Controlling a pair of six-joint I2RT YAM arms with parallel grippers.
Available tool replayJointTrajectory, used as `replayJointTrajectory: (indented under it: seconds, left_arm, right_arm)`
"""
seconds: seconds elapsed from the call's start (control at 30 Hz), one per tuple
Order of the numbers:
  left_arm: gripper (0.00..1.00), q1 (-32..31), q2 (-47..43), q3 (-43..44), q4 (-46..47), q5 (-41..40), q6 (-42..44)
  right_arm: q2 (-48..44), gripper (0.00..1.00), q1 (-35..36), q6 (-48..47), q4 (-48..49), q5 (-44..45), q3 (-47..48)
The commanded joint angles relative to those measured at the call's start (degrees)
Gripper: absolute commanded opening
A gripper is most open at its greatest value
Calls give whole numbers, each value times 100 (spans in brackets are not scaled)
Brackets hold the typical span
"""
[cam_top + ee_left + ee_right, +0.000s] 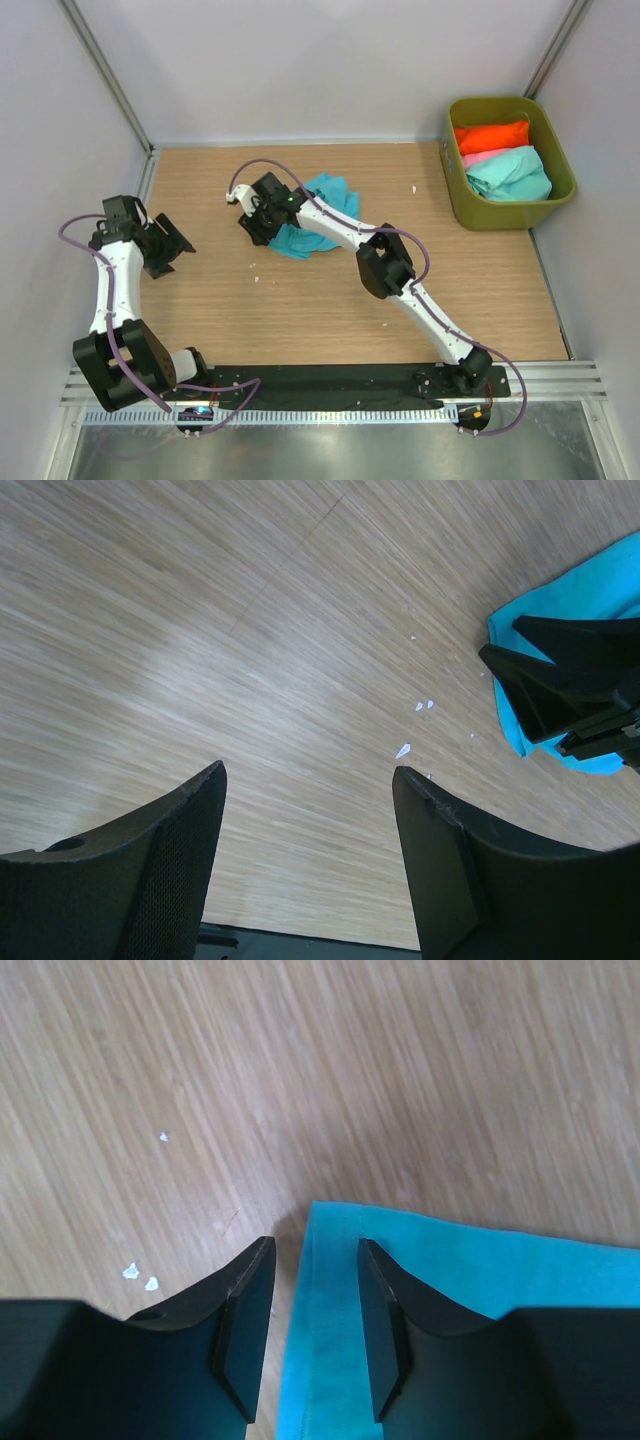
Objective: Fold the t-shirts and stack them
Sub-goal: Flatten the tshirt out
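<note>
Straddling the turquoise t-shirt (450, 1290) edge, right gripper (315, 1250) jaws stand apart; left gripper (308, 772) jaws spread wide over the surface (200, 630).

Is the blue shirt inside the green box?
No, the turquoise-blue t-shirt lies crumpled on the wooden table, well outside the olive-green bin.

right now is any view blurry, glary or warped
Left wrist: pale glare on the table, wood grain looks bowed by the lens. Right wrist: sharp, blue shirt edge crisp, right claw dark. Top: even light, soft shadows, no blur.
</note>
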Motion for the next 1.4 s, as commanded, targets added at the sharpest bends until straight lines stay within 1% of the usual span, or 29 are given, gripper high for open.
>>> replayJointTrajectory:
  seconds: [0.0, 0.07, 0.17, 0.2, 0.23, 0.27, 0.3, 0.37, 0.43, 0.5, 0.6, 0.73, 0.77, 0.83, 0.87, 0.93, 0.97, 1.0, 1.03, 1.07, 1.13, 1.17, 1.2, 1.27, 1.37]
  left_arm:
    - [69, 56, -106, -69, 120, 170, -74]
    - [69, 65, -89, -60, 138, 179, -75]
    - [69, 74, -45, -43, 147, 205, -92]
    - [69, 65, -53, -34, 164, 205, -101]
    - [69, 65, -36, -43, 173, 214, -92]
    - [69, 74, -44, -43, 182, 231, -110]
    - [69, 74, -44, -60, 191, 240, -110]
    - [69, 74, -36, -95, 226, 258, -136]
    - [69, 74, -44, -130, 235, 284, -154]
    - [69, 74, -71, -139, 243, 311, -154]
    - [69, 65, -53, -122, 252, 381, -136]
    - [67, 56, 87, -43, 270, 828, -31]
    - [67, 47, 148, -25, 296, 873, -5]
    - [67, -84, 411, 71, 322, 1030, 118]
    - [68, -163, 517, 141, 349, 1066, 162]
    - [70, -514, 841, 405, 401, 1206, 390]
    - [71, -855, 965, 675, 428, 1216, 513]
    - [71, -1049, 1123, 817, 454, 1216, 619]
    - [70, -1243, 1429, 984, 463, 1251, 924]
    - [69, -1584, 1615, 1308, 446, 1434, 1032]
    - [68, -1850, 1993, 1687, 411, 1646, 1147]
    - [68, -2034, 2456, 2089, 297, 1803, 1208]
    - [68, -2262, 2652, 2302, 244, 1840, 1243]
    - [67, -2457, 3039, 2680, 164, 1831, 1314]
    - [66, -2808, 3680, 3514, 164, 1682, 1384]
  right_arm:
    - [-20, 44, -13, -66, 280, 345, -79]
    - [7, 42, -13, -83, 289, 389, -105]
    - [25, 34, -13, -127, 298, 547, -166]
    - [25, 28, -13, -180, 289, 634, -184]
    - [25, 26, -13, -198, 306, 688, -210]
    - [25, 17, -13, -224, 333, 740, -237]
    - [25, 12, -13, -233, 350, 845, -246]
    - [33, 5, -13, -216, 429, 951, -255]
    - [51, 1, -13, -198, 456, 1031, -228]
    - [42, 1, -13, -180, 482, 1066, -176]
    - [-98, 1, -22, -233, 544, 1364, -61]
    - [-756, 1, -171, -382, 728, 1689, 71]
    - [-1114, 1, -206, -496, 789, 1777, 71]
    - [-1450, 1, -355, -549, 982, 2015, 45]
    - [-1783, 1, -425, -558, 1027, 2120, 44]
    - [-2066, 1, -557, -620, 1089, 2287, 53]
    - [-2302, 1, -601, -655, 1098, 2427, 45]
    - [-2444, 1, -663, -742, 1089, 2498, 27]
    - [-2558, 1, -698, -804, 1098, 2577, -60]
    - [-2681, 1, -716, -865, 1124, 2673, -131]
    - [-3033, 1, -777, -1076, 1212, 2937, -280]
    - [-3138, 1, -786, -1120, 1229, 2999, -263]
    - [-3305, 1, -804, -1147, 1230, 3121, -246]
    - [-3481, 1, -821, -1261, 1238, 3210, -202]
    - [-3667, 1, -804, -1340, 1230, 3360, -9]
